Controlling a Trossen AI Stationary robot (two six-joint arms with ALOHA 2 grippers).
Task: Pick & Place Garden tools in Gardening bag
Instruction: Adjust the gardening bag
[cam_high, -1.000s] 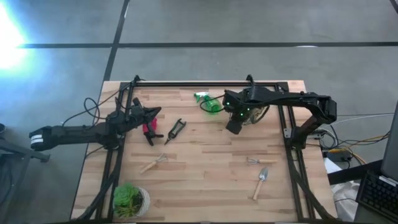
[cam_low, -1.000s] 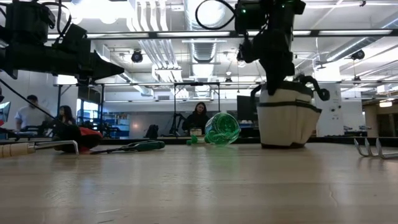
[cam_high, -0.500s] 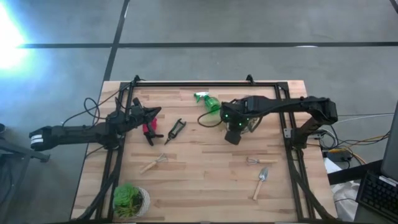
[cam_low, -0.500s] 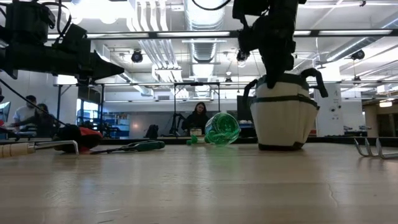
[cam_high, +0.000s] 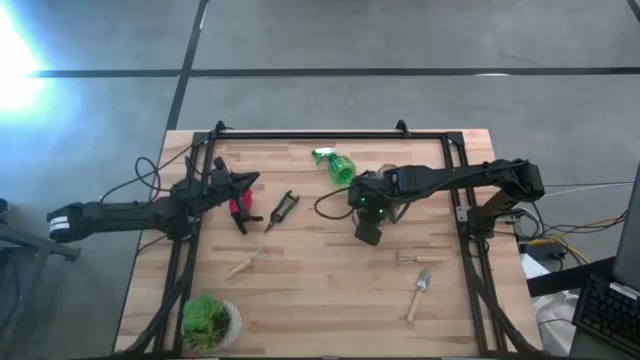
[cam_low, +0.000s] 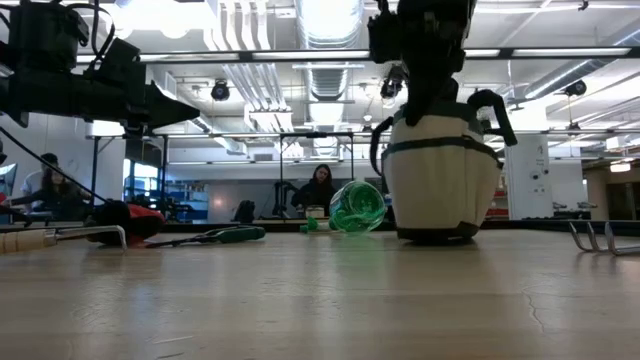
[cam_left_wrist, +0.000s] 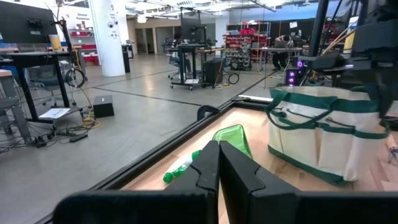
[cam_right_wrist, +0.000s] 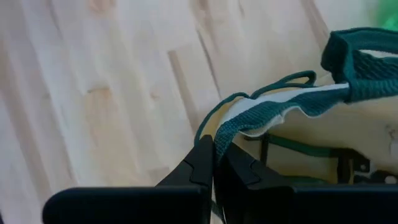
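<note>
Bag-positioning step, no tool packed yet. Right gripper (cam_right_wrist: 212, 163) is pinched on the rim of the gardening bag (cam_low: 440, 175), holding it upright near the table (cam_high: 330, 270) middle, just beside the green spray bottle (cam_high: 335, 165). Left gripper (cam_left_wrist: 218, 163) is closed on nothing, hovering over the red-handled tool (cam_high: 238, 206) at the left side. Pruners (cam_high: 282, 209), fork (cam_high: 246, 262), rake (cam_high: 408, 259) and trowel (cam_high: 419, 294) all lie loose on the wood. Next, I'd say: set the bag down stable, release the rim, then open the left fingers and drop onto the nearest tool.
</note>
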